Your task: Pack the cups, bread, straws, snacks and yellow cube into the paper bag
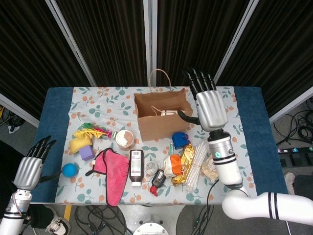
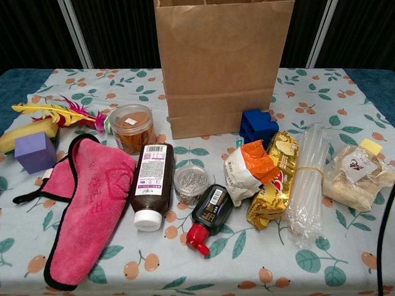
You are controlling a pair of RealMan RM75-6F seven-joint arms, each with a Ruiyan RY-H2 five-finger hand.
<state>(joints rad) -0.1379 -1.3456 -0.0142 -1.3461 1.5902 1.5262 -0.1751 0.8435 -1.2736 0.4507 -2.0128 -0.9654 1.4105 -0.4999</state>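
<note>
From the head view we see both hands; the chest view shows neither. The right hand [image 1: 210, 106] hangs over the right rim of the paper bag [image 1: 161, 117], fingers spread, holding nothing. The left hand [image 1: 29, 169] sits off the tabletop's left edge, fingers extended and apart, also holding nothing. Only the head view looks into the bag, where one white cup [image 1: 168, 112] lies inside.

The chest view gives the closer record of the front items: one straw bundle [image 2: 307, 185], one bread bag [image 2: 358, 179] with one yellow cube [image 2: 370, 147] touching its far side, and two snack packets [image 2: 262, 176] lying against each other, all toward the tabletop's right edge. One blue block [image 2: 257, 125] stands just beside the bag's right corner.

The tabletop [image 1: 98, 98] carries a floral cloth over blue; dark curtains close the room behind.

Also counted: one pink cloth [image 2: 86, 203], one purple cube [image 2: 35, 152], one brown jar [image 2: 131, 128].
</note>
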